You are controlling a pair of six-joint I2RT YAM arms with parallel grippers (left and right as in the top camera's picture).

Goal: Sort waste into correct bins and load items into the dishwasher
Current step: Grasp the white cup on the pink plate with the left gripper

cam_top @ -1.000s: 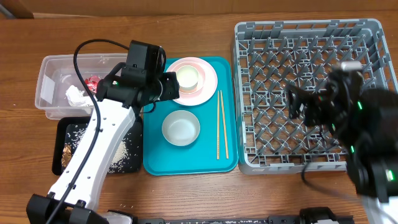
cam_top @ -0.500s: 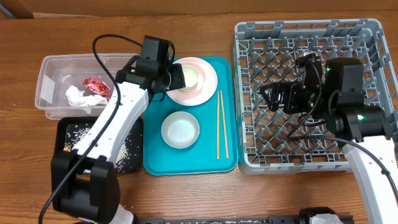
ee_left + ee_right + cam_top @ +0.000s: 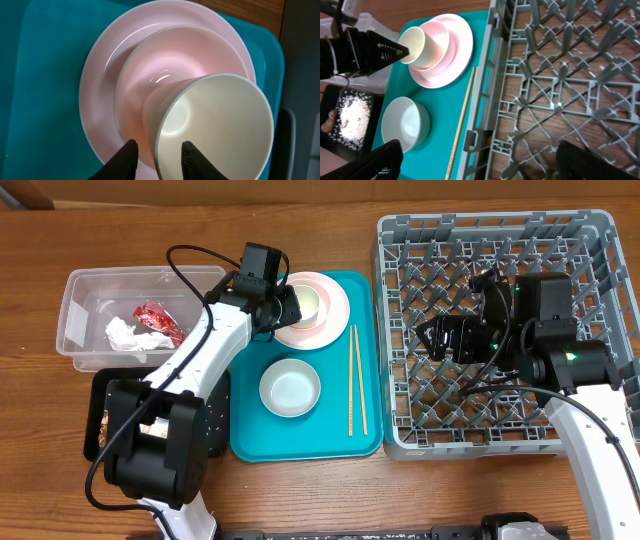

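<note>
At the far left of the bench (image 3: 300,500), the clear tub (image 3: 75,280) is seen to hold the red foil wrapper (image 3: 153,316) and the white tissue (image 3: 124,334). Loose rice (image 3: 352,117) lies in the black tray (image 3: 98,385) on the tub's near side. The waste is therefore judged to be sorted, and loading is the step in hand.

On the teal tray (image 3: 250,435), the pale-pink plate (image 3: 100,100) carries a pink bowl (image 3: 145,65), and the small white cup (image 3: 215,125) is tipped over in that bowl. The left claw (image 3: 157,159) is set astride the cup's rim, one finger outside and one inside. It is spread, with a gap showing on each side of the wall, so nothing is pinched yet. A white bowl (image 3: 291,387) sits nearer on the tray, and the chopsticks (image 3: 352,380) lie along its right side.

Right of the tray, the grey dish rack (image 3: 600,240) is seen empty. The right claw (image 3: 492,162) hangs over it, spread wide and holding nothing.

For the next move, the fingers would need to be pressed together on the cup's wall. The cup would then be lifted clear of the bowl without dragging it, carried right over the chopsticks, and set between the pegs.
</note>
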